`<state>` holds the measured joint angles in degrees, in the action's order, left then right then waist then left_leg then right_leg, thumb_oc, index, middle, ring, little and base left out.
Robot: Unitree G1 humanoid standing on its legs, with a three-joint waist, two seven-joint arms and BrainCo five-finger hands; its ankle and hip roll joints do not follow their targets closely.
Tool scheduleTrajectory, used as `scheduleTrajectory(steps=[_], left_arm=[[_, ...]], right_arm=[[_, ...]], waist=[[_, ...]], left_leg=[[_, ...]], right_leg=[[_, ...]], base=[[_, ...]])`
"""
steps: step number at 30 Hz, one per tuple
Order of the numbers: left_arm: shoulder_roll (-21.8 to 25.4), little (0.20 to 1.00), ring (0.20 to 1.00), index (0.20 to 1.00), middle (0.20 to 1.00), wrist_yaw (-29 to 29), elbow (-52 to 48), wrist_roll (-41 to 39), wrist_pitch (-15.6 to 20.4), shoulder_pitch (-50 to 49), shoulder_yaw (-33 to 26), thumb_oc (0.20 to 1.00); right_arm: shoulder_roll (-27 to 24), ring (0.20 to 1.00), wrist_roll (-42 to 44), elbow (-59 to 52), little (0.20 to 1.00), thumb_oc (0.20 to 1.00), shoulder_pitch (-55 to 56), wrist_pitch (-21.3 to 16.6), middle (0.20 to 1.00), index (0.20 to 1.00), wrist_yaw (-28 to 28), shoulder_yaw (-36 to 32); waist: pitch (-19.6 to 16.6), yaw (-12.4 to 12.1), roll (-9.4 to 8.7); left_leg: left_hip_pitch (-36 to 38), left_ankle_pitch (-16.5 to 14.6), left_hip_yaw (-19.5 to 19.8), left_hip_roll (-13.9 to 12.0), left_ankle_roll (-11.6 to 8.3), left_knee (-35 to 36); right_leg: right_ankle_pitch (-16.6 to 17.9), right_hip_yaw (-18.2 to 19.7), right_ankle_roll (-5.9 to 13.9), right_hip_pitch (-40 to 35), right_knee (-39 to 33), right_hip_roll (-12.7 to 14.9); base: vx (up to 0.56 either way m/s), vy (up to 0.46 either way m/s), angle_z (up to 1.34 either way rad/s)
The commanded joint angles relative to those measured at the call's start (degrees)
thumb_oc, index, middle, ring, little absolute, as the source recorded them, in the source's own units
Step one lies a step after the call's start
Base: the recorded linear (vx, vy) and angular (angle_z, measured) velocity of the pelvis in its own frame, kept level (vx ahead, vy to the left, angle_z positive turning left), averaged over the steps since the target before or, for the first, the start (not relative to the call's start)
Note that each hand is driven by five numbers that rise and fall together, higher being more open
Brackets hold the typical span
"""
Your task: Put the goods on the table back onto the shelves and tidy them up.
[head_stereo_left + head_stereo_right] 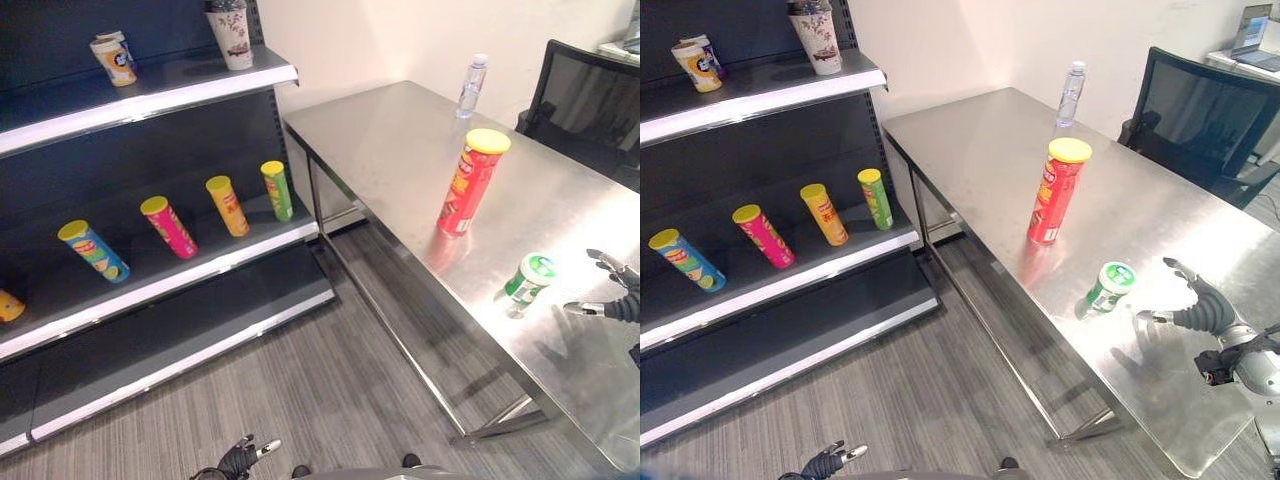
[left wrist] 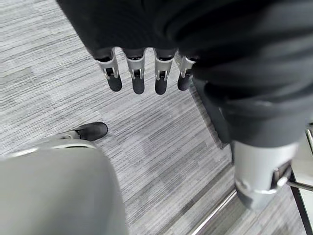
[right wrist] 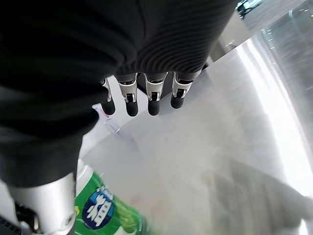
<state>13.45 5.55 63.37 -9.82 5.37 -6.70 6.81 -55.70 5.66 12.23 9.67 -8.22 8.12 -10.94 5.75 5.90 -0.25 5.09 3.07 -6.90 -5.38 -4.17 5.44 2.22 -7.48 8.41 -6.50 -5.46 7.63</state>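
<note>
R. hand (image 1: pixel 1200 310) over the steel table (image 1: pixel 980 150), fingers spread, holding nothing, near the short green can (image 1: pixel 1108 287) but apart from it. L. hand (image 1: pixel 240 460) low over the floor, fingers relaxed, empty. Tall red can (image 1: pixel 1055 192) and water bottle (image 1: pixel 1070 95) on the table too. Five cans lean on the mid shelf (image 1: pixel 840 262). Judged: two items left to shelve.

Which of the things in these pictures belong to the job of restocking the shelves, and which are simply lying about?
Job:
- red tall can, upright on the table
- green cup, near the open right hand
- shelves

Lying about:
- water bottle
- black chair
</note>
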Motion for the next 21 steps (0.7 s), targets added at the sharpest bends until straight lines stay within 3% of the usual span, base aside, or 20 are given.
scheduleTrajectory(steps=[1,21], left_arm=[[2.5,1.0,1.0,1.0,1.0,-0.9,0.3,1.1,2.1,4.6,0.8,1.0],[2.7,1.0,1.0,1.0,1.0,-1.4,0.1,0.3,2.1,4.1,0.7,1.0]], right_arm=[[-2.6,1.0,0.0,1.7,1.0,1.0,-8.1,-2.4,1.0,1.0,-3.0,1.0],[-2.2,1.0,0.0,2.4,1.0,1.0,-11.3,-2.5,1.0,1.0,-1.1,7.7]], waist=[[1.5,-3.0,-2.2],[1.6,-4.9,-2.95]], left_leg=[[2.7,-4.4,-1.1,-0.1,-1.38,-0.4],[2.1,-4.0,0.4,-0.6,-1.87,-0.4]], right_leg=[[-1.7,-2.1,1.43,-0.3,0.5,0.3],[-2.5,-4.4,1.02,-1.2,0.5,0.2]], base=[[0.02,-0.024,0.13],[0.01,-0.014,0.09]])
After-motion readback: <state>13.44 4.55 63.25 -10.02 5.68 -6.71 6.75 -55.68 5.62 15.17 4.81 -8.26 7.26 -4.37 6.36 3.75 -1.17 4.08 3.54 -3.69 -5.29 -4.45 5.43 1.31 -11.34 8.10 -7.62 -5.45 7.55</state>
